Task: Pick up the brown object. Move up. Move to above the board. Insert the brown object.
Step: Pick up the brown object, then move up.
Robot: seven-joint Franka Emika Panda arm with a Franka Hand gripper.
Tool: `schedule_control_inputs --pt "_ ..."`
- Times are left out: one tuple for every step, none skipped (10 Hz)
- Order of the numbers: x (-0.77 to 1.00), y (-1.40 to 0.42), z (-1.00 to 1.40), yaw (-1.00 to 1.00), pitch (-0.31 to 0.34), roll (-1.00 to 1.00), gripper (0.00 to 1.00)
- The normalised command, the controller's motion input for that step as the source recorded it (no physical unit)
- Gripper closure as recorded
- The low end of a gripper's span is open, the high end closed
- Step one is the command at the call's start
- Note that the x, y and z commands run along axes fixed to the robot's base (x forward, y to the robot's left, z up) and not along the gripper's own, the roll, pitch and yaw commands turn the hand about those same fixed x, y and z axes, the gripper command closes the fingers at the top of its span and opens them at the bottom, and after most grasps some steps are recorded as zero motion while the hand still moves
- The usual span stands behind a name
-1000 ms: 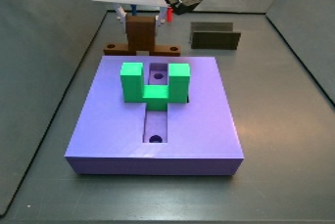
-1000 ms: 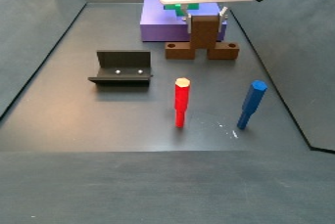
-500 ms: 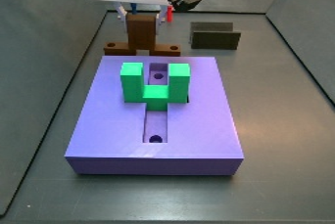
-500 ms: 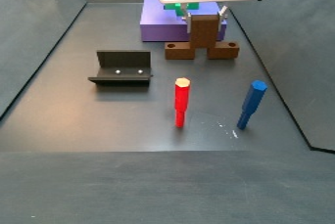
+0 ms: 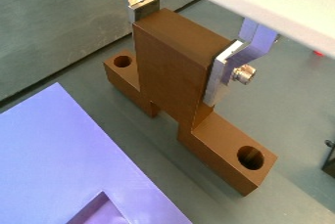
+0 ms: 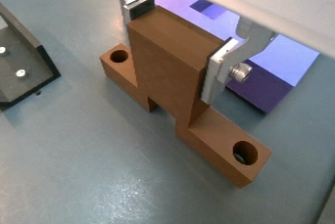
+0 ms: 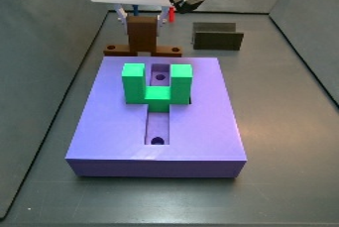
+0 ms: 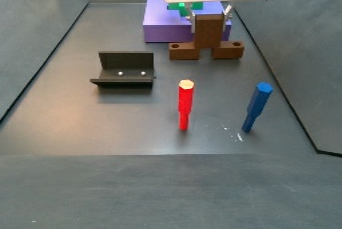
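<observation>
Wood-brown piece, upright block on flat holed bar [image 6: 183, 91], sits on grey floor just behind lavender slotted board [image 7: 166, 112]. Gripper [image 5: 190, 37] straddles block top; silver fingers [image 5: 230, 67] flank block's sides along bar's long axis, contact looks made, pinch unconfirmed.

One brown object [image 8: 210, 35], one board [image 7: 159, 112], one fixture [image 8: 123, 70], two upright pegs: red [image 8: 186, 105] and blue [image 8: 258, 107]; one end effector [image 5: 187, 34] straddles the brown block.

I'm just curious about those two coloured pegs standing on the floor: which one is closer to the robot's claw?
The blue peg. It stands on the gripper's side of the floor, below the brown object; the red peg stands further toward the fixture.
</observation>
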Motion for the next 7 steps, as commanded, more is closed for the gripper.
schedule_control_inputs --pt "0.0 0.0 0.0 0.0 0.0 0.0 1.0" --pt "0.0 0.0 0.0 0.0 0.0 0.0 1.0" --pt "0.0 0.0 0.0 0.0 0.0 0.0 1.0" --pt "0.0 0.0 0.0 0.0 0.0 0.0 1.0" --pt "0.0 0.0 0.0 0.0 0.0 0.0 1.0" --pt "0.0 0.0 0.83 0.0 0.0 0.0 1.0" --pt "0.05 -0.01 0.87 -0.05 -0.003 0.0 1.0"
